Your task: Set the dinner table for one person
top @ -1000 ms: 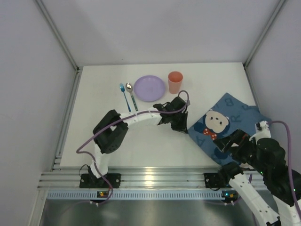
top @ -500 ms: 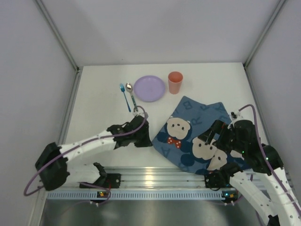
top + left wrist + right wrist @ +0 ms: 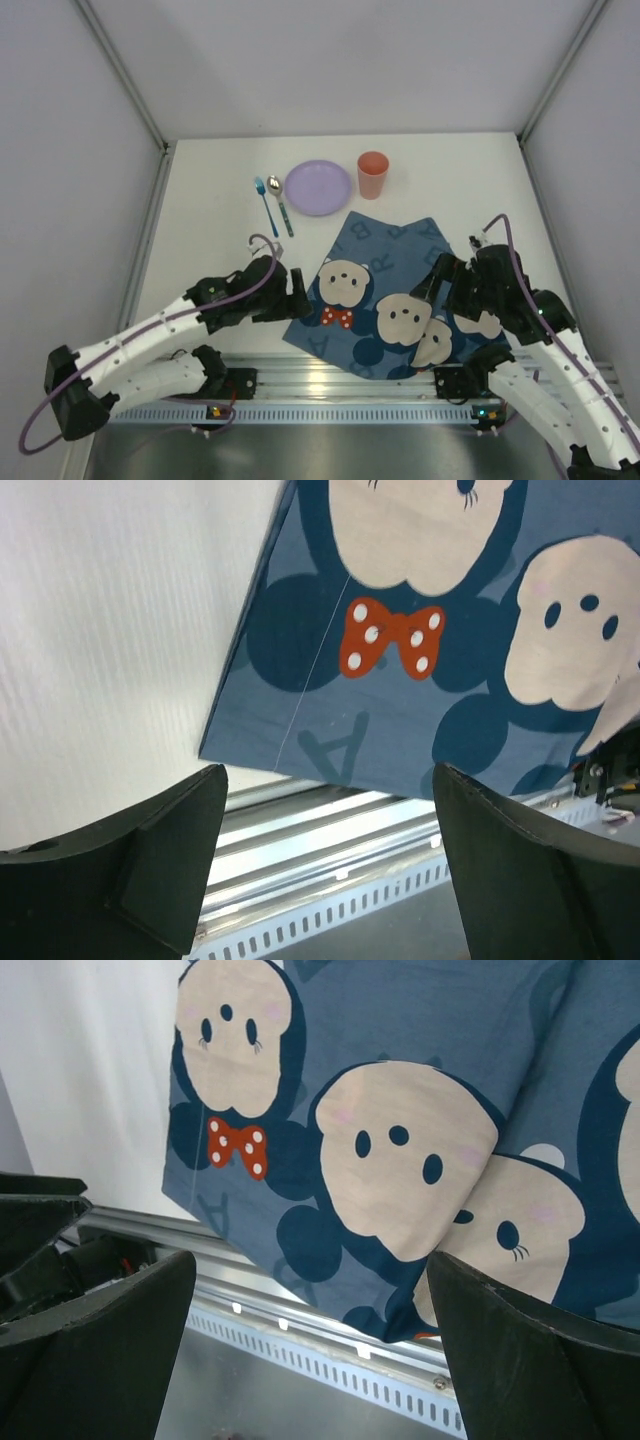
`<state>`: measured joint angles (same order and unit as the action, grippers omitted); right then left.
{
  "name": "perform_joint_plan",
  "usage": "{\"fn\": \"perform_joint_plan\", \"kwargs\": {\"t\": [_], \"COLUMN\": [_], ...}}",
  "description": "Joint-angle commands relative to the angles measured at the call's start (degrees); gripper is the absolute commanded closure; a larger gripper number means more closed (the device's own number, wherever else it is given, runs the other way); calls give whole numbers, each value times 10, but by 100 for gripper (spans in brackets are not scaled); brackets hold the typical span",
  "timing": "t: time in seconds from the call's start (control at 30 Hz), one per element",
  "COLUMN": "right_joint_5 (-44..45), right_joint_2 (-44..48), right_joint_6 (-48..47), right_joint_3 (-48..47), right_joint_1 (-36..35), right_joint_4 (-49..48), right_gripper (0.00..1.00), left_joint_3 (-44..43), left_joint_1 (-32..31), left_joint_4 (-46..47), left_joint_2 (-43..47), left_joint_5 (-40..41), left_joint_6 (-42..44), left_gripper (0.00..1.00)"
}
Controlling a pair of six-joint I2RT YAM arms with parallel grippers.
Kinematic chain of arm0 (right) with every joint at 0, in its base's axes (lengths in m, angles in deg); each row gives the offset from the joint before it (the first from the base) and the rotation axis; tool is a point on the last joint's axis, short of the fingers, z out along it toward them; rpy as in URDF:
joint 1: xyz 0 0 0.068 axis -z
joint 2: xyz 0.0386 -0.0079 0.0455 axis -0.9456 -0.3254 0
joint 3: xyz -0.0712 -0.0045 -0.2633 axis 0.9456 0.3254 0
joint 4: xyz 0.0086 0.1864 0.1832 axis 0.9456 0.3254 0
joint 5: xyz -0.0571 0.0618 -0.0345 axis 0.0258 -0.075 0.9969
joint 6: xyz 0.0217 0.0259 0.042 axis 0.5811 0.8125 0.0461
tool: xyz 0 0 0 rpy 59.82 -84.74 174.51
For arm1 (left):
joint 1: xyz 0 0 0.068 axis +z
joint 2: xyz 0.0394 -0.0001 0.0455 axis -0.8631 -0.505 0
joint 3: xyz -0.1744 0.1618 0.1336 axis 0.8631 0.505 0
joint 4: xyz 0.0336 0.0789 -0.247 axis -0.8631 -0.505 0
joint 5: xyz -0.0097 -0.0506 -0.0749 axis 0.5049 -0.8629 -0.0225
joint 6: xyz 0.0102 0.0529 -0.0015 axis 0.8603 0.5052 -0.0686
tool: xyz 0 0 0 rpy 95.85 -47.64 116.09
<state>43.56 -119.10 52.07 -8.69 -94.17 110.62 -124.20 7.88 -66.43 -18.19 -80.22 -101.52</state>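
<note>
Mat (image 3: pixel 385 290) has slid left across dinner table (image 3: pixel 200 220), now near-centre below purple plate (image 3: pixel 318 187), corner over rail (image 3: pixel 300 375). Left gripper (image 3: pixel 297 292) and right gripper (image 3: pixel 440 282) spread wide, empty. Likely mat placed; plate next.

Count on the bench (image 3: pixel 205 235): five loose things and two grippers.

There is one purple plate (image 3: pixel 318 188) and one orange cup (image 3: pixel 373 175). There are two utensils: one blue-headed utensil (image 3: pixel 264 203) and one silver-bowled spoon (image 3: pixel 279 205). One dark-blue cloth mat (image 3: pixel 390 245) shows at least three pale cartoon faces and one red spotted bow (image 3: pixel 337 318). The arms number two, with one left gripper (image 3: pixel 303 296) and one right gripper (image 3: pixel 432 290).
</note>
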Motion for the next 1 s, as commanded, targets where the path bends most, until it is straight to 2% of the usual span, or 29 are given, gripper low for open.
{"fn": "perform_joint_plan", "kwargs": {"t": [0.0, 0.13, 0.2, 0.4, 0.5, 0.67, 0.87, 0.97], "right_joint_5": [22, 38, 41, 46, 46, 45, 61, 64], "right_joint_2": [-38, -91, -114, -110, -92, -70, -84, -98], "right_joint_6": [-37, -63, -72, -70, -53, -29, -32, -32], "right_joint_3": [-42, -68, -79, -81, -67, -40, -46, -52], "right_joint_1": [-7, -6, -7, -6, -6, -6, -5, -4], "right_joint_4": [-12, 15, 28, 46, 50, 51, 52, 48], "right_gripper": [0, 0, 0, 0, 0, 0, 0, 1], "left_joint_3": [-87, -189, -219, -312, -363, -435, -476, -486], "left_joint_1": [-2, 2, 9, 51, 77, 116, 133, 139], "left_joint_4": [-8, 34, 53, 104, 89, 58, 55, 58], "left_joint_2": [-102, -225, -296, -452, -519, -611, -670, -689], "left_joint_5": [28, 48, 29, -21, -22, -37, -48, -75], "left_joint_6": [61, 144, 197, 294, 322, 354, 385, 387], "left_gripper": [11, 10, 15, 22, 25, 30, 33, 39]}}
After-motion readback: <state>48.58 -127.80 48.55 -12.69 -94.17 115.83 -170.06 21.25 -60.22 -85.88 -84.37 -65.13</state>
